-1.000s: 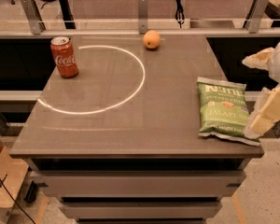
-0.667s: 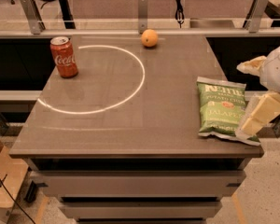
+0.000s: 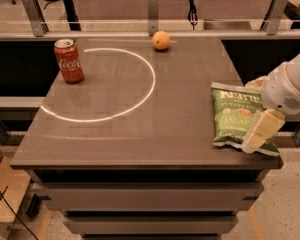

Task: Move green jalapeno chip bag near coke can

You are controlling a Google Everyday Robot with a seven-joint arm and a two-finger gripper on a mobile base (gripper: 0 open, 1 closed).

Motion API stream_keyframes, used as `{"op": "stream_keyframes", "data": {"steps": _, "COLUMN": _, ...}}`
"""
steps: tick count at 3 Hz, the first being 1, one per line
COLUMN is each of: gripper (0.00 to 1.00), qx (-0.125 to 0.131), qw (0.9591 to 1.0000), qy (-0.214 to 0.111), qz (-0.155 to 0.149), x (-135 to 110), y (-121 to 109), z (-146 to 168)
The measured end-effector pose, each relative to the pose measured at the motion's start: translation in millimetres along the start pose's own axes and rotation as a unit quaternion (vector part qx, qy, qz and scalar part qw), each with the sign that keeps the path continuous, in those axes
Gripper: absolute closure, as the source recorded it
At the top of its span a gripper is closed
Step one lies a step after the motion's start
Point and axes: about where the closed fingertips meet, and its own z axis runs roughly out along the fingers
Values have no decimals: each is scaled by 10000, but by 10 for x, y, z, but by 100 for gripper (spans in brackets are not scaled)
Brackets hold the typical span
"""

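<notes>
The green jalapeno chip bag (image 3: 237, 118) lies flat near the table's right front corner, its white top band facing the far side. The coke can (image 3: 69, 60) stands upright at the far left of the table, well apart from the bag. My gripper (image 3: 250, 115) comes in from the right edge and is open. One cream finger (image 3: 260, 130) rests over the bag's lower right part, and the other finger (image 3: 254, 83) shows at the bag's upper right corner. The bag's right edge is partly hidden by the gripper.
An orange (image 3: 161, 40) sits at the far middle of the grey table (image 3: 140, 139). A white circle (image 3: 140, 99) is marked on the tabletop between can and bag. A rail with metal posts (image 3: 153, 6) runs behind the table.
My gripper has moved down and a little left over the bag's right side. The bag and the can have not moved; the orange has shifted slightly back and to the left.
</notes>
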Motion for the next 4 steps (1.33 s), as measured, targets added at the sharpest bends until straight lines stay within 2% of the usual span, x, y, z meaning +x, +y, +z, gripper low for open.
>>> {"op": "stream_keyframes", "data": {"steps": 1, "gripper": 0, "qx": -177, "qw": 9995, "qy": 216, "qz": 129, "x": 151, "y": -11, "z": 237}}
{"op": "stream_keyframes", "data": {"steps": 2, "gripper": 17, "qx": -109, "qw": 9988, "qy": 476, "qz": 21, "x": 113, "y": -23, "z": 185}}
{"op": "stream_keyframes", "data": {"steps": 3, "gripper": 40, "qx": 143, "qw": 9973, "qy": 682, "qz": -223, "x": -29, "y": -61, "z": -80}}
{"op": "stream_keyframes", "data": {"steps": 4, "gripper": 64, "qx": 293, "qw": 9963, "qy": 725, "qz": -368, "x": -164, "y": -91, "z": -259}}
